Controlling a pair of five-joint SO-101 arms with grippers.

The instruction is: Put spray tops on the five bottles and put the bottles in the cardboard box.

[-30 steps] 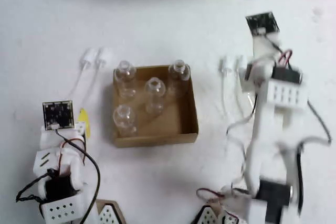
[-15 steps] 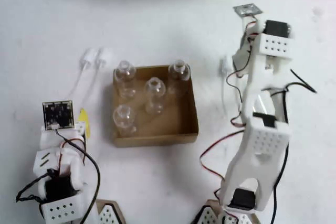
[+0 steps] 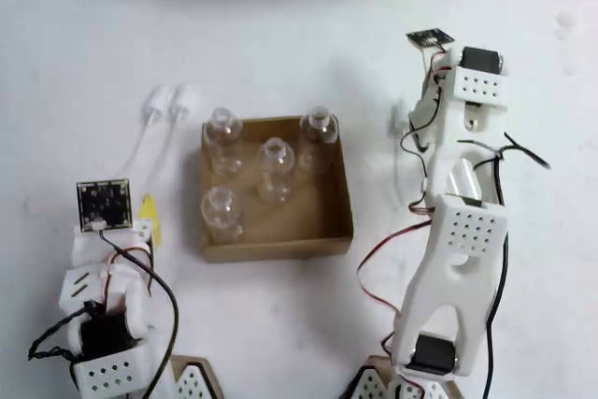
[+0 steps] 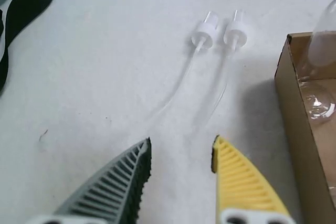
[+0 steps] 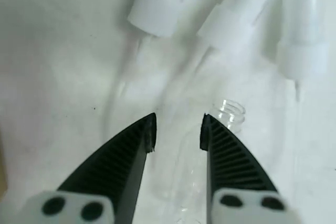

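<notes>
Within the last second the right arm has been stretched forward over the bench [image 3: 280,44]. The right claw [image 5: 177,129] is now held parted and empty above the fifth bottle [image 5: 229,113], which lies just short of three spray tops [image 5: 157,9]. A grasp is judged to be next. Four uncapped bottles [image 3: 274,161] are stood in the cardboard box [image 3: 338,221]. The left claw [image 4: 181,161] is held parted and empty, short of two more spray tops [image 4: 202,32].

An open brown cardboard box [image 3: 338,223] sits on the white tabletop [image 3: 280,44]. Four clear plastic bottles [image 3: 276,167] stand upright inside it, their necks uncapped. Two white spray tops with thin clear tubes [image 4: 203,30] lie side by side near the box, not touching it. A fifth clear bottle [image 5: 229,115] lies on its side, uncapped, close to three more white spray tops [image 5: 157,6].
</notes>
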